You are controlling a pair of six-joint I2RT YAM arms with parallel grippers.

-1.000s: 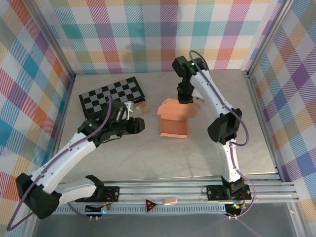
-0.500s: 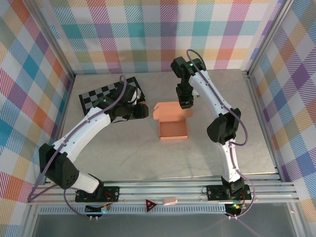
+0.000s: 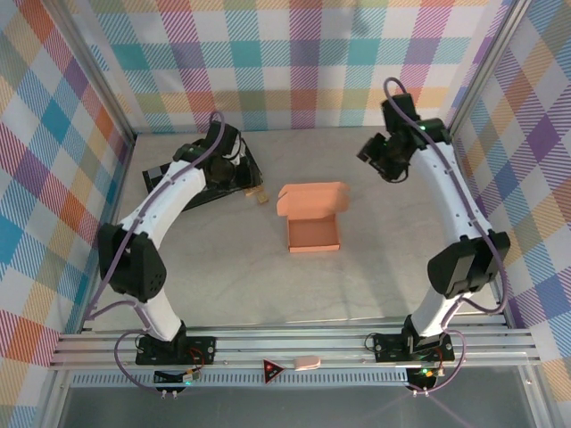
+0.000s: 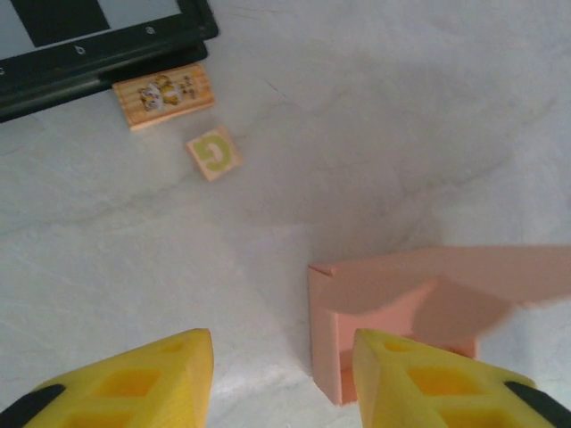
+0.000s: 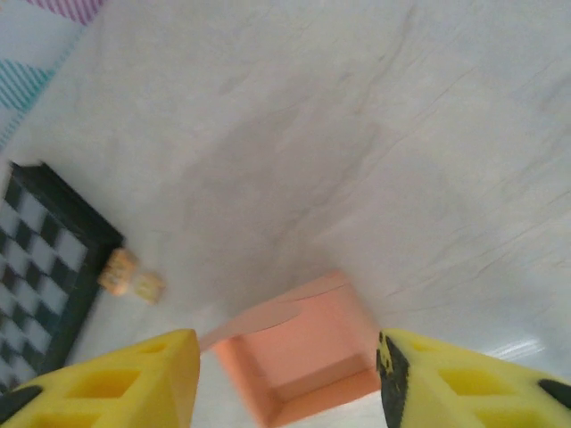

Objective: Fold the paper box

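Your box [image 3: 312, 219] sits alone near the middle of the table [image 3: 223, 276], with neither gripper touching it. From above, it is a shallow salmon tray with its open side up. Its lid flap is hinged on the far edge and stands up behind the tray, raised and not closed. Your left gripper [image 3: 234, 171] hangs over the near right corner of the checkerboard [image 3: 159, 182], well to the left of the box. In the left wrist view its yellow fingers [image 4: 143, 379] are spread wide with nothing between them. Beyond them the box [image 4: 401, 303] lies ahead and to the right, with the lid flap shading the inside of the tray. That view also shows two wooden blocks on the bare table. A long block [image 4: 163, 94] with a printed picture lies just beside the board's black frame [image 4: 89, 53], and a small square block [image 4: 213, 153] with a green letter lies near it, apart from the box. Your right gripper [image 3: 376, 159] is held up off the table, to the right of the box and further back. Its fingers [image 5: 107, 379] are also parted and empty in the right wrist view. The box [image 5: 308, 352] shows between them from above, with the board [image 5: 36, 259] and the blocks [image 5: 132, 275] off to the left.
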